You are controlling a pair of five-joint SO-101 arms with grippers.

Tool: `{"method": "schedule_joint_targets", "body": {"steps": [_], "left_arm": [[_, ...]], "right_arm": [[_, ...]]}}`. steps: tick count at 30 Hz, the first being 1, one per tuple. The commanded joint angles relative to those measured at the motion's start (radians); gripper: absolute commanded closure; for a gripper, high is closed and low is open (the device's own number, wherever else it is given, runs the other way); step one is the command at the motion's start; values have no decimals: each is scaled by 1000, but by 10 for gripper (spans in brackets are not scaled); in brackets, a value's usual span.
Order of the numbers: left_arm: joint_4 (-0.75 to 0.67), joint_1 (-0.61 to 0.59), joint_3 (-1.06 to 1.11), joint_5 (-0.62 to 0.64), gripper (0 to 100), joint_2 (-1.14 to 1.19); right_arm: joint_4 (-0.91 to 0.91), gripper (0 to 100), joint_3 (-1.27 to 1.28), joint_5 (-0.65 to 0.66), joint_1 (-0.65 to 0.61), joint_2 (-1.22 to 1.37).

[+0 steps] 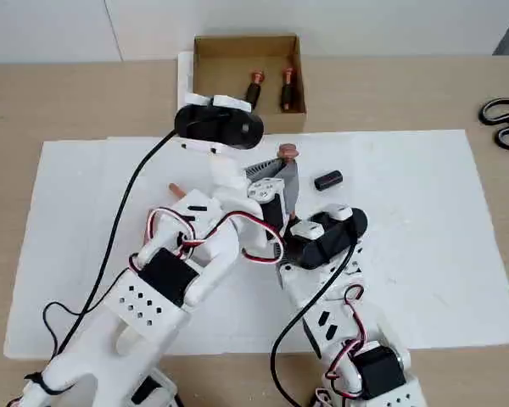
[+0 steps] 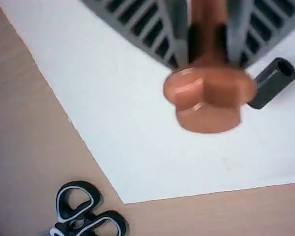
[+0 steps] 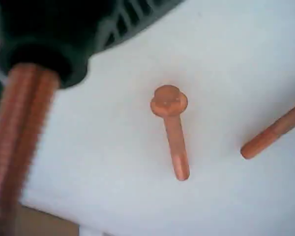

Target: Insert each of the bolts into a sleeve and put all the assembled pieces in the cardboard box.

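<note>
On wooden table [image 1: 390, 93]: white paper sheet [image 1: 424, 246] across middle, cardboard box [image 1: 246, 37] at sheet's far edge, scissors [image 1: 505, 123] beside.

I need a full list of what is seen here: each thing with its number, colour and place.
table: 1, light wood, under everything
paper: 1, white, on the table
box: 1, brown, far table edge
assembled pieces: 2, copper bolts in black sleeves, inside the box
held sleeve: 1, black, above the paper
held bolt: 1, copper, tip at the mouth of the held sleeve
loose bolts: 2, copper, flat on the paper
loose sleeve: 1, black, on the paper
scissors: 1, black, on the table beyond the paper
arms: 2, white, near edge
left tool: 1, grey, shut on the held bolt
right tool: 1, grey, shut on the held sleeve
</note>
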Motion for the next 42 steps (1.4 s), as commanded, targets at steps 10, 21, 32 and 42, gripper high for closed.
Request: {"method": "schedule_joint_targets", "body": {"steps": [10, 21, 32, 42], "left_arm": [[-23, -2, 24, -2, 994, -35], [-20, 3, 56, -43, 994, -37], [61, 3, 48, -44, 994, -37], [129, 5, 30, -43, 994, -37]], "right_arm": [[-27, 995, -8, -9, 7, -15], [-27, 995, -6, -9, 7, -15], [-28, 995, -6, -9, 7, -15], [-28, 995, -6, -9, 7, -15]]}}
